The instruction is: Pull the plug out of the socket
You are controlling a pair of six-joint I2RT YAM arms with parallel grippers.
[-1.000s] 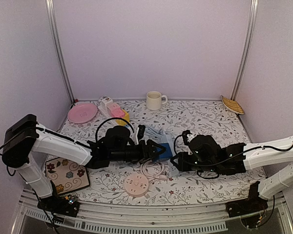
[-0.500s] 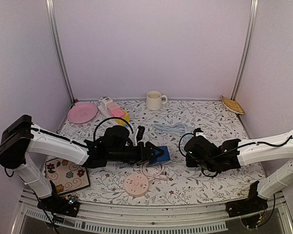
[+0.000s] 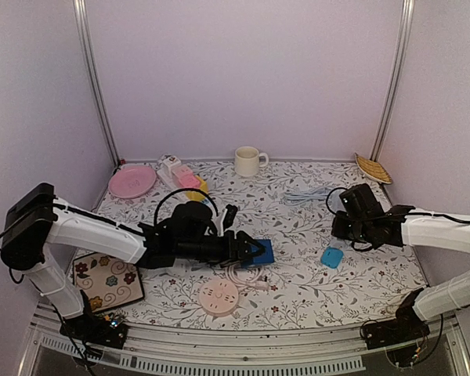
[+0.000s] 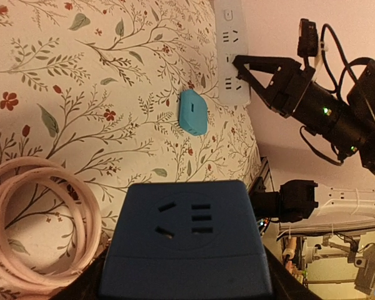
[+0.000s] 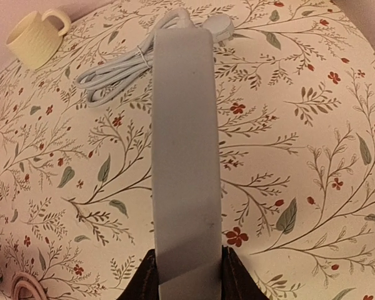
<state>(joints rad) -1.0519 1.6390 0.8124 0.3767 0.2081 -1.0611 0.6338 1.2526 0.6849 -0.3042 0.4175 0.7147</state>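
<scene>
My left gripper (image 3: pixel 247 249) is shut on a dark blue socket block (image 3: pixel 260 251), low over the cloth. In the left wrist view the block (image 4: pixel 184 244) shows its empty socket holes, and the left gripper (image 4: pixel 184 289) clamps its near end. My right gripper (image 3: pixel 343 223) is shut on a white socket strip (image 5: pixel 184 144), and the right gripper (image 5: pixel 187 278) pinches it across its thickness. The strip's socket face (image 4: pixel 231 56) is bare. A small light-blue piece (image 3: pixel 331 257), apparently the plug, lies loose on the cloth (image 4: pixel 192 111) between the two grippers, touching neither socket.
The strip's white cable coil (image 3: pixel 298 196) lies behind the right gripper. A pink cable coil (image 3: pixel 247 274) and a round pink socket disc (image 3: pixel 219 298) sit under the left gripper. A cream mug (image 3: pixel 248 160), pink plate (image 3: pixel 131 181) and floral tile (image 3: pixel 106 280) stand around the edges.
The right gripper has swung right and back with the white strip, away from the blue block. The light-blue piece now lies free on the cloth. The left gripper has barely moved.
</scene>
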